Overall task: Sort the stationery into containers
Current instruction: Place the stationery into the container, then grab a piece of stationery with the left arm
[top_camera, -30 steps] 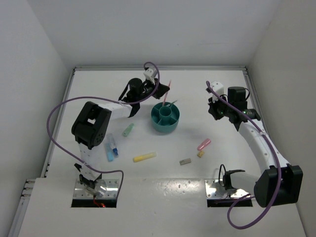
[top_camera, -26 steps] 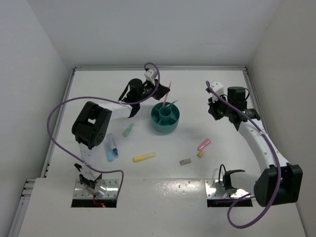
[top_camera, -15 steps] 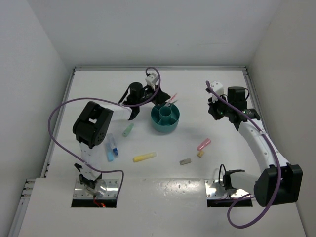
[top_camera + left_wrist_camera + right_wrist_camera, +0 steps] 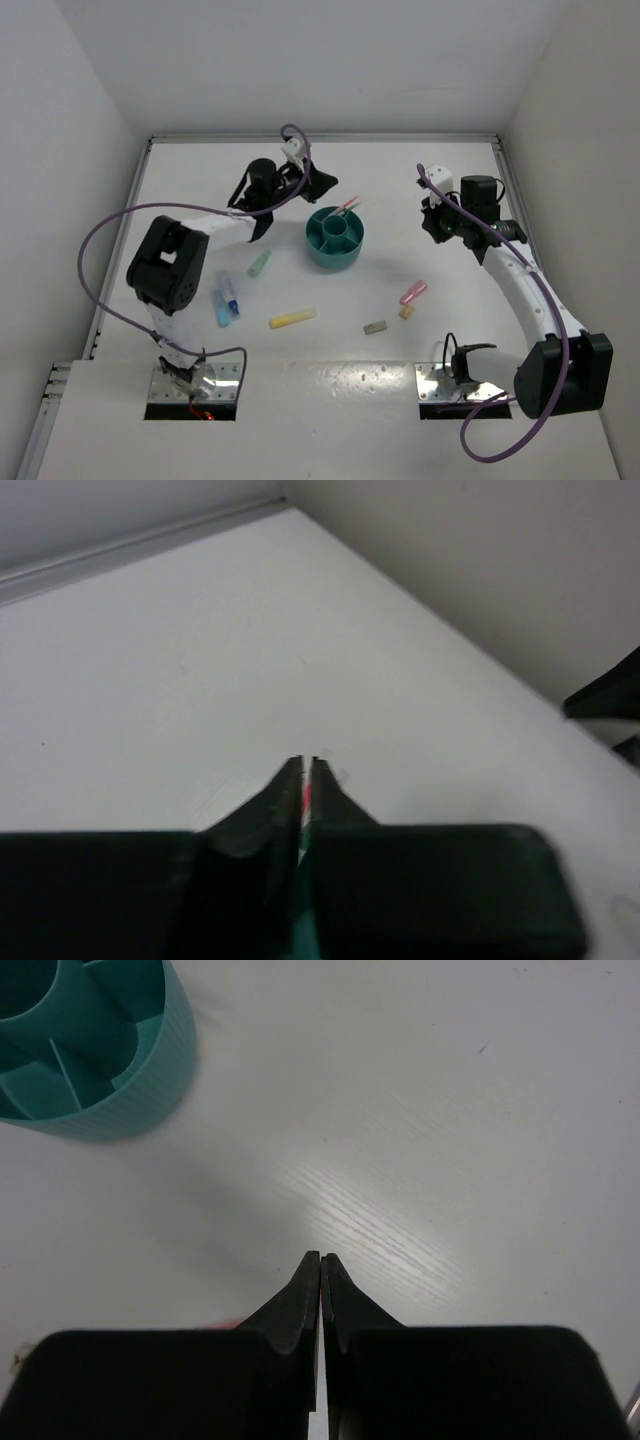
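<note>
The round teal organiser [image 4: 333, 260] stands mid-table. The pink pen [image 4: 348, 206] and green pen [image 4: 353, 211] lean in it against its far right rim. My left gripper [image 4: 324, 183] hovers just behind and left of the organiser, apart from the pens. Its jaws are closed to a hairline slit [image 4: 308, 762], through which a sliver of red and teal shows. My right gripper [image 4: 431, 224] is shut and empty [image 4: 320, 1256], to the right of the organiser [image 4: 110, 1100]. On the table lie a mint marker [image 4: 259, 263], blue marker [image 4: 225, 300], yellow marker [image 4: 292, 319], pink marker [image 4: 413, 292], tan block [image 4: 406, 312] and grey block [image 4: 375, 327].
White walls close the table at the back and both sides. The left arm's purple cable [image 4: 100, 250] loops out over the left side. The two arm bases [image 4: 195, 385] sit at the near edge.
The pink pen stood upright in the organiser at the left gripper's tips, then tipped over to the right, and the gripper drew back up and to the left. The right arm has not moved.
</note>
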Available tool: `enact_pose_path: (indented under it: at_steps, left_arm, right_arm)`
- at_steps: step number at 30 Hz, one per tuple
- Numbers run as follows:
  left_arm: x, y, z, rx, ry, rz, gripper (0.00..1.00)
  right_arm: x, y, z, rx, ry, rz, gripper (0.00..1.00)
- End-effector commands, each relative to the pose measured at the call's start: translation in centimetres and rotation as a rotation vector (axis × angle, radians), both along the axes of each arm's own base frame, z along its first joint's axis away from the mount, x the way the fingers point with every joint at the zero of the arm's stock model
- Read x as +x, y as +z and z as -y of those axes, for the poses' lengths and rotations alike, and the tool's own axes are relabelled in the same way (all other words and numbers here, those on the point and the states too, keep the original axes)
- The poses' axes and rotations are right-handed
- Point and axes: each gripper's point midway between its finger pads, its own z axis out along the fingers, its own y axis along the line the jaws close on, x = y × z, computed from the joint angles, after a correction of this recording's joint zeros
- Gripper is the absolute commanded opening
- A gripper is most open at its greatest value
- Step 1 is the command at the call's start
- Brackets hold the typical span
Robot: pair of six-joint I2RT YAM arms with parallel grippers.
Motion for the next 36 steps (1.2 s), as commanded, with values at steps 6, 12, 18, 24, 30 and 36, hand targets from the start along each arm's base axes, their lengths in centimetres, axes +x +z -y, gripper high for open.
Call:
enact_pose_path:
  at_steps: [6,12,18,24,30,36]
  left_arm:
    - [-2.8,5.0,-9.3,0.046,0.586,-0.175,0.05]
    - [-9.1,-5.2,-17.3,0.195,1.032,-0.647,0.76]
    - [-9.5,-6.6,-18.4,0.308,0.971,-0.667,0.79]
    - [-9.7,-5.8,-17.7,0.569,0.709,-0.472,0.14]
    - [-10.2,-10.9,-17.9,0.719,0.62,-0.608,0.54]
    - [-10.5,-13.7,-18.6,0.774,0.643,-0.652,0.63]
  right_arm:
    - [0.2,1.1,-1.2,0.044,0.053,0.022,0.9]
    - [-1.2,1.2,-3.6,0.141,0.171,-0.052,1.0]
    - [-1.4,1.3,-3.9,0.152,0.192,-0.083,0.93]
    - [-1.9,1.1,-4.1,0.149,0.223,-0.09,0.0]
    - [-1.6,1.4,-3.9,0.14,0.215,-0.08,0.14]
    - [-1.6,1.6,-3.8,0.133,0.208,-0.071,0.14]
